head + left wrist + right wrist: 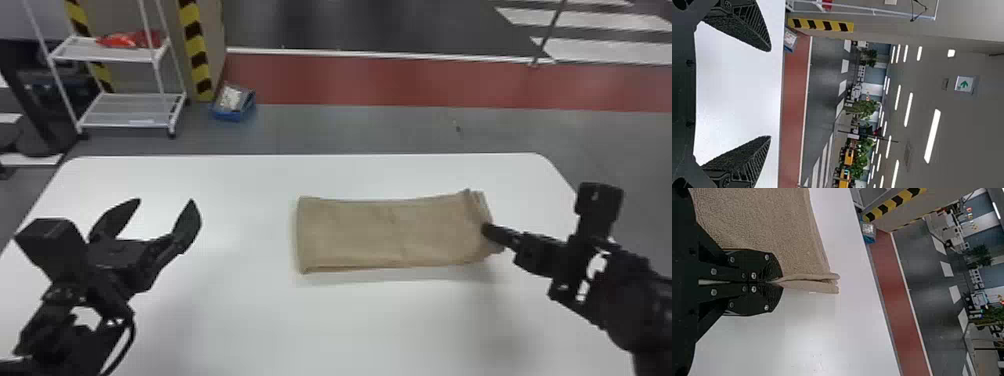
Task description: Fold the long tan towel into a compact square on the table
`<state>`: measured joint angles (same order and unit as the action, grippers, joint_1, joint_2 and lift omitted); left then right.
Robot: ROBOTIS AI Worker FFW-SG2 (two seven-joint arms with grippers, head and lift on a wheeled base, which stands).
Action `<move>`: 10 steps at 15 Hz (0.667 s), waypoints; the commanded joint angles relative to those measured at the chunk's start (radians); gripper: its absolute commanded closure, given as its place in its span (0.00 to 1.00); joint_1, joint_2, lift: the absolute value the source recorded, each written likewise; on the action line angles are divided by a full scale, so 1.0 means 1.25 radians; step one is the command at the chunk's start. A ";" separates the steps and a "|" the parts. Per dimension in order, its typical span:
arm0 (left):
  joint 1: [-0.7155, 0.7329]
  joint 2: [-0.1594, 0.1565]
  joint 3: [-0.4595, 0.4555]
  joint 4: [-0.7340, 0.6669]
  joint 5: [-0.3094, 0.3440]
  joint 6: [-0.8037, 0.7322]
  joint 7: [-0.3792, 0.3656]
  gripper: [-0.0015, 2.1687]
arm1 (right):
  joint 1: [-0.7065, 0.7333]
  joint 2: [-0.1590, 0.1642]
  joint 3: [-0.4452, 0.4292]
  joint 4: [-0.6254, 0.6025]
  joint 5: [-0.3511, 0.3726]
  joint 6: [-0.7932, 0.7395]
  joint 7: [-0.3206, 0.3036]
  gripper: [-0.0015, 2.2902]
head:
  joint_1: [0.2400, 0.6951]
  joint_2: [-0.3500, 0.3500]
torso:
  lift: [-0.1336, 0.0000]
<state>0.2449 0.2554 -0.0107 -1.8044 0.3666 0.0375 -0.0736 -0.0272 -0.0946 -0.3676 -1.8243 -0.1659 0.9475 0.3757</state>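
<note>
I have the tan towel point(350, 232) by its layered end, probably to fold it over.
My left gripper point(166, 201) hangs spread left of the towel, leaving it room; my right gripper point(775, 282) pinches its right end. Beneath is the table point(250, 325).

Tan towel point(380, 232) is lying folded on the counter point(350, 330), kinda rectangular, its right end getting pinched by the right hand point(487, 231).
</note>
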 commanded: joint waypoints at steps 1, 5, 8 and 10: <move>0.000 0.002 0.000 -0.005 0.000 -0.001 0.000 0.04 | 0.025 0.009 -0.041 -0.070 -0.048 -0.012 -0.001 0.65 | 1.00 0.37 | 0.07; 0.000 0.006 0.004 -0.003 0.002 -0.006 0.015 0.04 | 0.067 0.046 -0.015 -0.187 -0.108 -0.052 0.000 0.65 | 1.00 0.37 | 0.07; 0.002 0.007 0.005 -0.002 0.002 -0.006 0.021 0.04 | 0.079 0.068 0.114 -0.227 -0.091 -0.069 -0.001 0.65 | 1.00 0.46 | 0.07; 0.004 0.007 0.005 -0.003 0.001 -0.006 0.020 0.04 | 0.079 0.076 0.197 -0.235 -0.062 -0.079 -0.007 0.65 | 1.00 0.53 | 0.07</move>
<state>0.2482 0.2638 -0.0044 -1.8075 0.3697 0.0300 -0.0484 0.0710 -0.0053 -0.1969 -2.1102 -0.2696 0.8569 0.3693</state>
